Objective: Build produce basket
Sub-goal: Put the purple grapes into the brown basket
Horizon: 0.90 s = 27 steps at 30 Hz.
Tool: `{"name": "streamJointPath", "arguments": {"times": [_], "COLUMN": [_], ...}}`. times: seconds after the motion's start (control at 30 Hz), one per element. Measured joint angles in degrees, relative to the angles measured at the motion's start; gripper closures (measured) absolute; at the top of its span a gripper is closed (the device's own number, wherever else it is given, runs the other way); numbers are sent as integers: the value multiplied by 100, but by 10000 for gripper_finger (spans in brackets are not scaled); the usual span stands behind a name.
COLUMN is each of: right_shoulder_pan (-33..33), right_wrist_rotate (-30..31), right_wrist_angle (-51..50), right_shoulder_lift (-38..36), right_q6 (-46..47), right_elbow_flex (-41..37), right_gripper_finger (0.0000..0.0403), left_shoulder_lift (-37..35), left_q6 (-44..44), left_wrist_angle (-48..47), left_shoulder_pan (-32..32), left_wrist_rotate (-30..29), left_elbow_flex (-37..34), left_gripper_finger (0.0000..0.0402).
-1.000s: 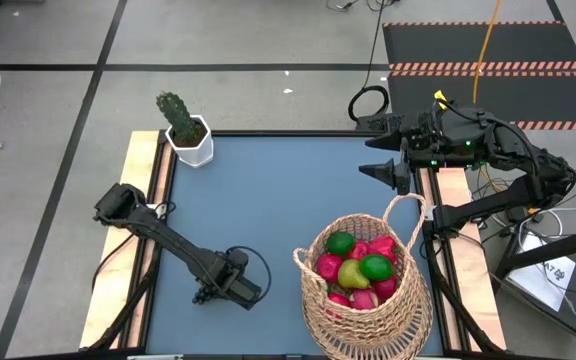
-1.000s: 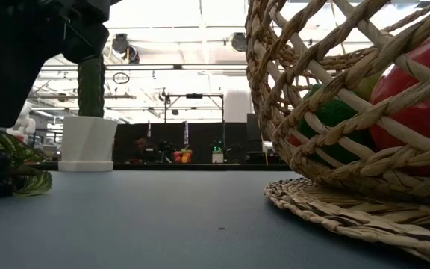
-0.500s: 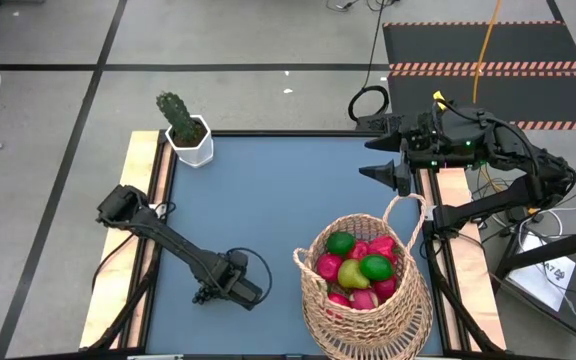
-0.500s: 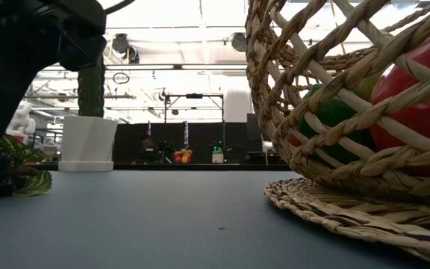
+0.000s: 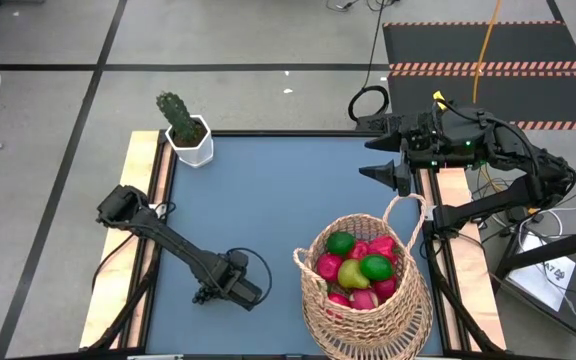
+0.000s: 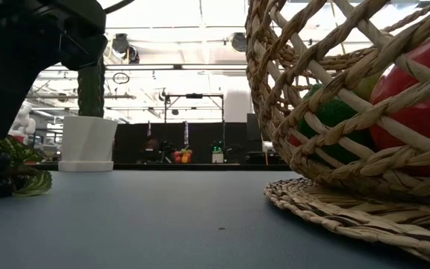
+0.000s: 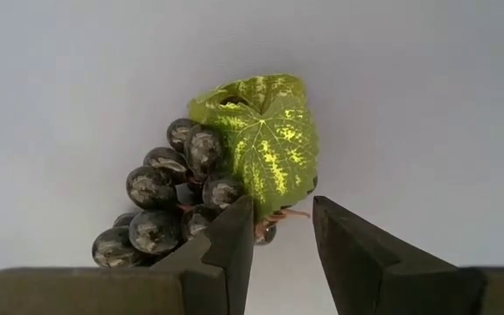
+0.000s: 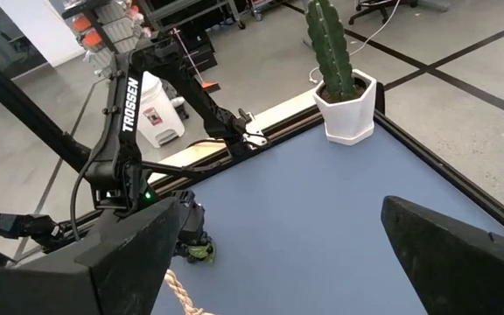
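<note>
The wicker basket (image 5: 363,290) is sitting upright, holding red and green produce (image 5: 358,268); the dark grape bunch (image 7: 182,197) is lying apart on the table.

One basket (image 5: 366,292) — in it two green limes (image 5: 340,243), one yellow-green pear (image 5: 353,273) and about four red or pink fruits (image 5: 329,266). One grape bunch (image 7: 195,192), one potted cactus (image 5: 182,122) — two arms.
</note>
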Motion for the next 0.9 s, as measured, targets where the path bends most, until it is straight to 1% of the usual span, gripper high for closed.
{"name": "streamJointPath", "arguments": {"times": [0.07,0.27,0.33,0.43,0.67,0.8,0.9], "right_shoulder_pan": [0,41,67,81,79,79,79], "right_wrist_rotate": [0,0,-2,-3,-2,-4,-3], "right_wrist_angle": [0,0,-1,-2,-2,-2,-2], "right_shoulder_lift": [0,0,0,0,0,0,0], "right_q6": [3,3,3,5,5,5,5], "right_elbow_flex": [0,0,0,0,0,0,0], "right_gripper_finger": [14,14,14,14,14,14,14], "left_shoulder_lift": [0,0,0,0,0,-4,-7], "left_q6": [1,25,43,84,84,59,46], "left_wrist_angle": [-1,0,0,0,1,205,321], "left_shoulder_pan": [0,0,0,0,0,0,-10], "left_wrist_rotate": [-2,60,63,66,68,200,312], "left_elbow_flex": [2,0,0,0,-3,-214,-315], "left_gripper_finger": [285,326,333,328,292,292,305]}}
